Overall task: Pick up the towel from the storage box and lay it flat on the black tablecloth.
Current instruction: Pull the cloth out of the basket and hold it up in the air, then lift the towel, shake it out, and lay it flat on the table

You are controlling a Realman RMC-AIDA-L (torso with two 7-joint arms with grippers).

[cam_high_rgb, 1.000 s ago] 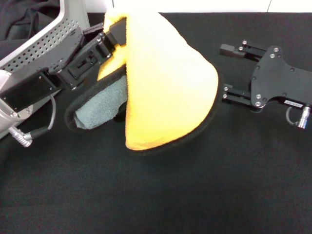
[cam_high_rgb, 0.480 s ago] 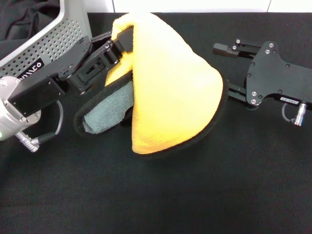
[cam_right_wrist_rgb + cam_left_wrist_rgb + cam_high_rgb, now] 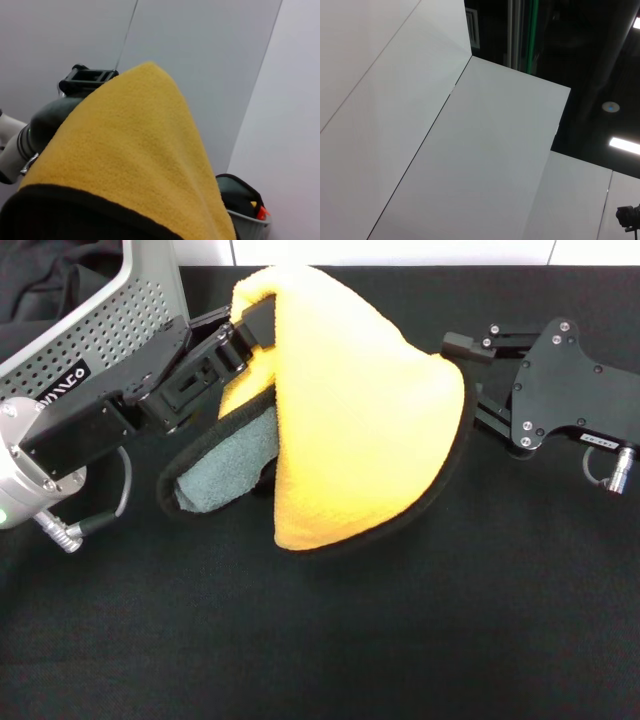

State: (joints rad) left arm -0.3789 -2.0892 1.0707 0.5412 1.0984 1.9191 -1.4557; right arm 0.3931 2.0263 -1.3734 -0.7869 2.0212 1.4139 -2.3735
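The towel (image 3: 350, 420) is held aloft over the black tablecloth (image 3: 330, 640) — one corner clamped by the left gripper (image 3: 245, 325), the opposite edge meeting the right gripper (image 3: 470, 390), whose fingers cannot be judged.

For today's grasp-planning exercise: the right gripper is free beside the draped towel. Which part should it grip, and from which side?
Probably the black-trimmed edge of the towel facing the right gripper, approached from the robot's right. The left gripper holds the towel's peak, so it hangs like a tent above the black tablecloth; that thin edge is the nearest exposed part.
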